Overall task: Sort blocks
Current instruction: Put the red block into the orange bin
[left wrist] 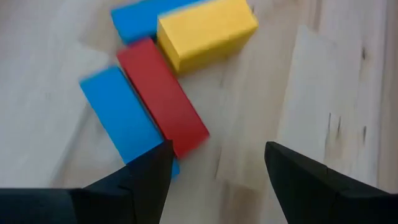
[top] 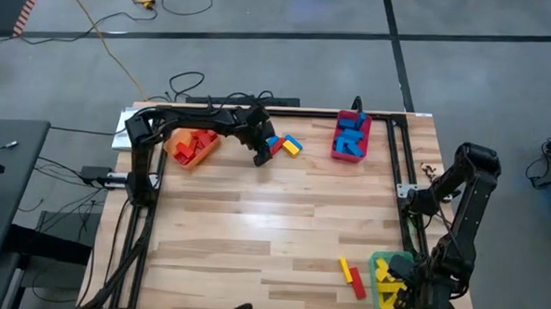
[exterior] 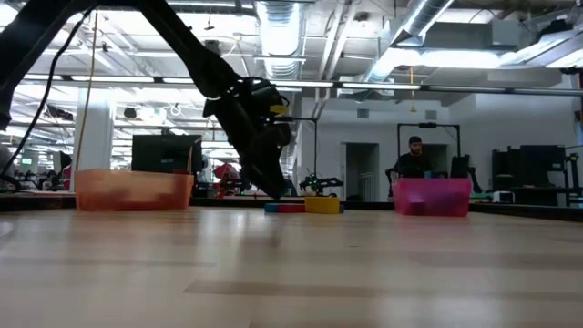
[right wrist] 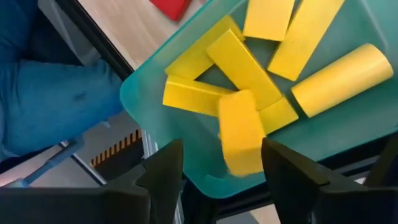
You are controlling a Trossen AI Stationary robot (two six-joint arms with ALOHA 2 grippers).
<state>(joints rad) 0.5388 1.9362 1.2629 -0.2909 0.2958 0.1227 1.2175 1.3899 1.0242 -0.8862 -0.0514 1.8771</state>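
The left end effector (left wrist: 214, 168) hangs partly open over mixed blocks (left wrist: 163, 102) on the table (left wrist: 323, 87) — it might grab two. The right end effector (right wrist: 214, 163), open, drops a yellow block (right wrist: 239, 134) into the green bin (right wrist: 149, 93).

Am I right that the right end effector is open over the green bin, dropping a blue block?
Not quite: the block is yellow, not blue, as the right wrist view shows. The right end effector is indeed open over the green bin.

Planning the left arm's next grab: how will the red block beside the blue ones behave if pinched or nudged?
The red block looks rigid and flat-sided, so it should slide, not roll. It touches a blue block, so nudging probably drags that along. The left gripper is open, apparently wide enough to pinch it.
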